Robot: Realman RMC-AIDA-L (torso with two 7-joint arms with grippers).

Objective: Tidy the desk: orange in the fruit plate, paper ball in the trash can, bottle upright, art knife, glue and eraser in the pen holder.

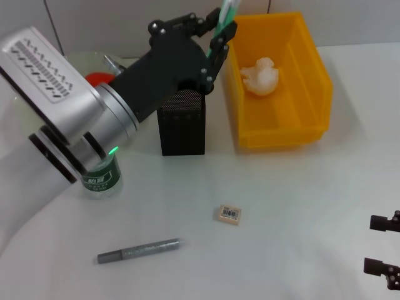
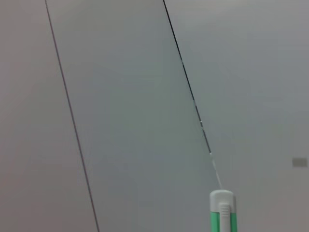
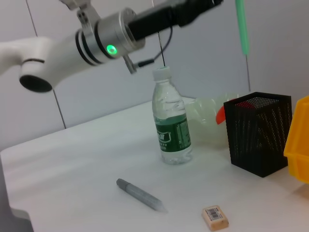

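Right claw (image 1: 382, 247) sits parked at the near right edge of the counter (image 1: 300, 206), its two dark fingers standing apart with nothing between them; a grey pen-like stick (image 1: 139, 250) lies flat at the near left, well apart from it; the eraser (image 1: 229, 214) lies a little farther in, label up, between that stick and the right claw, touching neither; beyond on the left the bottle (image 3: 172, 119) stands upright, mostly hidden under the left arm in the head view; the pen holder (image 1: 182, 124) stands upright past the eraser, just beside the trash can (image 1: 312, 81), which sits to its right with the paper ball (image 1: 260, 76) lying inside it; the left claw (image 1: 220, 32) hangs above the pen holder's far rim, clamped on a green and white stick (image 1: 226, 14) that points upward out of its fingers, held clear of the holder's mouth; farthest back on the left the orange (image 1: 97, 79) rests in the fruit plate (image 1: 81, 62), both largely covered by the left arm.
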